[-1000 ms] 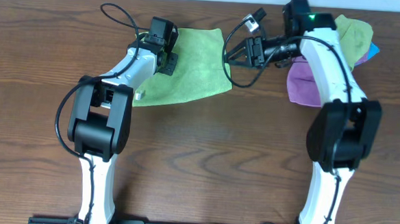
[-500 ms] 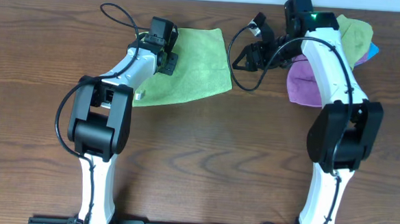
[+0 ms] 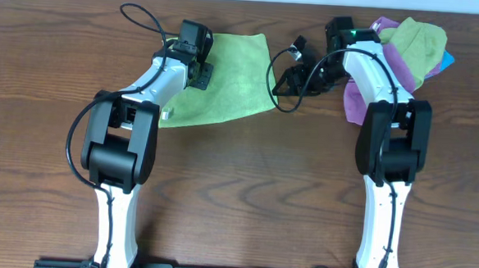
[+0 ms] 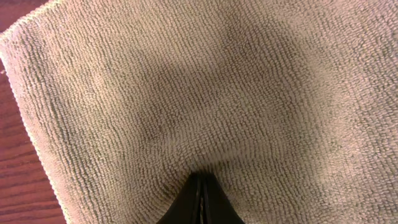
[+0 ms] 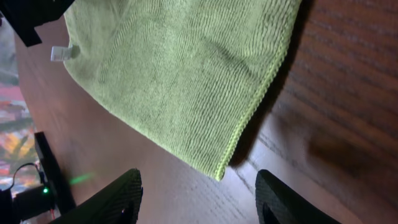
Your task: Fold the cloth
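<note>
The lime yellow-green cloth (image 3: 236, 80) lies flat at the back of the table, with its white tag (image 3: 167, 114) at the front left corner. My left gripper (image 3: 195, 64) sits on the cloth's left edge. In the left wrist view its jaws (image 4: 200, 190) are shut and pinch the cloth (image 4: 205, 87), which puckers at their tips. My right gripper (image 3: 285, 77) is open just right of the cloth's right edge. In the right wrist view its fingers (image 5: 202, 199) straddle empty table just below the cloth's corner (image 5: 221, 173), without touching it. The tag (image 5: 60, 53) shows there too.
A purple cloth (image 3: 359, 101) and a duller green cloth (image 3: 418, 41) are bunched together at the back right, under my right arm. A blue item (image 3: 447, 59) peeks out beside them. Brown wooden table (image 3: 245, 183) spreads in front.
My right arm has swung in and its gripper has moved slightly left and down towards the cloth's right corner. The left gripper and the cloth have not moved.
</note>
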Controlling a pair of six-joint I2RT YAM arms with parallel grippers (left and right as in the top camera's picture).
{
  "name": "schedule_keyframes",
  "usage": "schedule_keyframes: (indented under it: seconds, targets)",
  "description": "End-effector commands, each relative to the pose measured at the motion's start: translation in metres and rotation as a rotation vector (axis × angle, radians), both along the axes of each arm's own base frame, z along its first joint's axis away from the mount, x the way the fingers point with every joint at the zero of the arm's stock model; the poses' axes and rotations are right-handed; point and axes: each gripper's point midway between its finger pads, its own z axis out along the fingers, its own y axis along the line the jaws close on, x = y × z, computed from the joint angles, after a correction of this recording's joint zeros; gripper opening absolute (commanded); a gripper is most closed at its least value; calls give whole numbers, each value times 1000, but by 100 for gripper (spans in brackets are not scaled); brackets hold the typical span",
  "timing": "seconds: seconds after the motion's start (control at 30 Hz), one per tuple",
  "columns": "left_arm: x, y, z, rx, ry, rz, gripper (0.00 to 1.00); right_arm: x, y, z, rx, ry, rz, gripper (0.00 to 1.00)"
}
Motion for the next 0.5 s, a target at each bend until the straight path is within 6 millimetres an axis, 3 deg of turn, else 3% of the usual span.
schedule_keyframes:
  seconds: [0.0, 0.47]
  targets:
    - [-6, 6, -20, 24, 41, -6, 6, -1, 10, -2, 32, 12, 2, 61]
    - [-6, 6, -20, 24, 41, -6, 6, 19, 17, -25, 48, -12, -44, 61]
